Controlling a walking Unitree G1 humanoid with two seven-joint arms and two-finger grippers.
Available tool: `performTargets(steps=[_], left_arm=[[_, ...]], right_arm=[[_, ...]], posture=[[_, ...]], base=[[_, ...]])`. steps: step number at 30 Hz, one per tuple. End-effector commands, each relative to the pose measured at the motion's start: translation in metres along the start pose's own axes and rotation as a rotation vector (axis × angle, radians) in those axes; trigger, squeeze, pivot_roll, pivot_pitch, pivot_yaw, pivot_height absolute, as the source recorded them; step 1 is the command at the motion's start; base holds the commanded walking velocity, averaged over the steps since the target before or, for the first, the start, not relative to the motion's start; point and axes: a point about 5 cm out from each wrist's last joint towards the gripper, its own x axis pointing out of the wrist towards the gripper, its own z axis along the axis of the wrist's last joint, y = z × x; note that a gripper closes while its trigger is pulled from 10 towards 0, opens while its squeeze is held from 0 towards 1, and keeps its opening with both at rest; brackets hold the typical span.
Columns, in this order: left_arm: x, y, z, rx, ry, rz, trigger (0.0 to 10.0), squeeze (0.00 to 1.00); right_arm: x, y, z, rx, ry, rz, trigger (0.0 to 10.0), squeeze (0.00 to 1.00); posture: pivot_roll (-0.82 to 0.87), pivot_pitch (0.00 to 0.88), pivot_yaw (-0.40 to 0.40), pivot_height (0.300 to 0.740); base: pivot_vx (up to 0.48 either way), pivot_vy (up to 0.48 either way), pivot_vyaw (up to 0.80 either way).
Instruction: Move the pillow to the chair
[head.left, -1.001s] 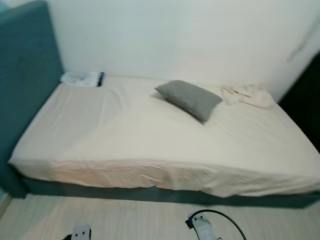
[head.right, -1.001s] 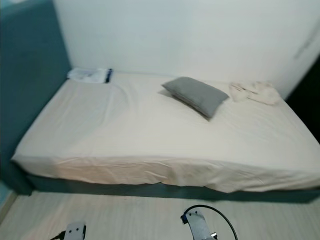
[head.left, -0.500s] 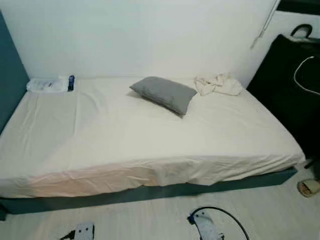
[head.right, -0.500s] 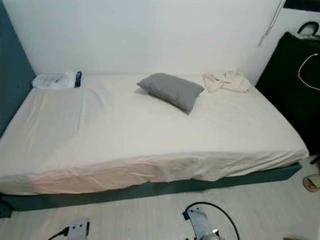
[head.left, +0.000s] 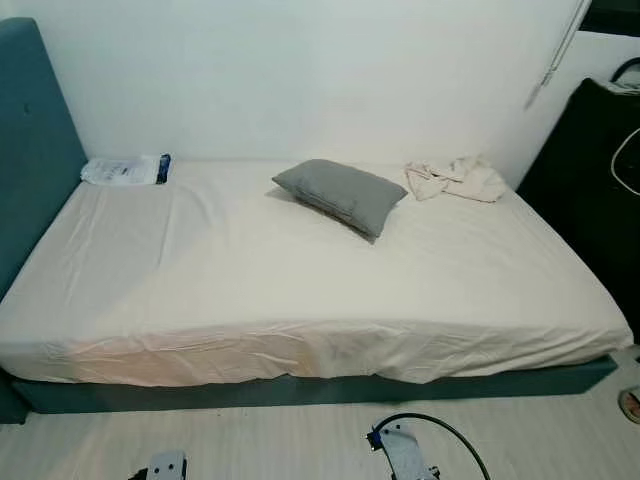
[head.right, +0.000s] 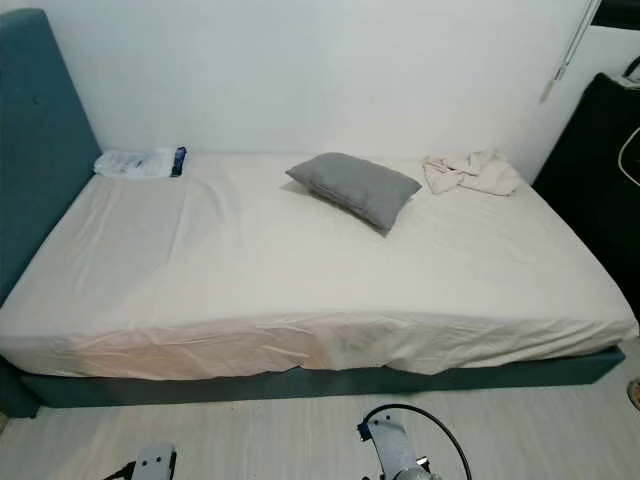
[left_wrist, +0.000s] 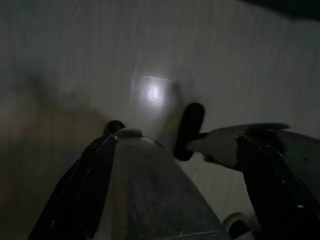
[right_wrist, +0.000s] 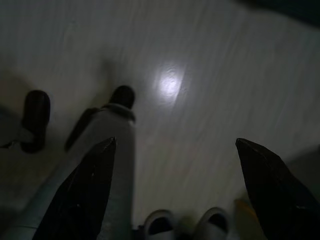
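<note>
The grey pillow (head.left: 341, 195) is seen lying tilted on the cream sheet of the bed (head.left: 300, 290), toward the far side near the white wall (head.left: 300, 70), just beside a crumpled beige cloth (head.left: 457, 178). A white packet (head.left: 125, 170) lies at the far corner by the teal headboard (head.left: 35, 150). No chair can be made out.

The step in hand is judged to be the approach — the pillow has not been touched, and the bed's near edge lies between it and the robot. Both arms hang low over the pale plank floor (head.left: 250, 440). The left gripper (left_wrist: 185, 165) is shown with its fingers spread apart and nothing between them; the right gripper (right_wrist: 172, 180) is likewise parted and empty.

The next move is judged to call for the robot to be brought close against the bed's near edge and an arm to be raised and reached well across the mattress — the pillow sits far in, so a lean may be needed before it can be pinched.
</note>
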Motion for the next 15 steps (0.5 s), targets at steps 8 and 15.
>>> performTargets(steps=[8,15], left_arm=[[-0.0011,0.0023,-0.0029,0.009,0.015,0.003,10.0,0.00],[-0.0011,0.0025,-0.0030,0.003,0.013,0.006,10.0,0.00]], right_arm=[[0.0004,0.0036,0.0019,0.010,-0.009,0.006,10.0,0.00],[0.0005,0.0038,0.0030,0.006,-0.011,0.009,10.0,0.00]], posture=[[0.06,0.025,-0.081,0.740],[0.06,0.026,-0.083,0.740]], base=[[0.000,-0.351,0.00],[0.000,-0.424,0.00]])
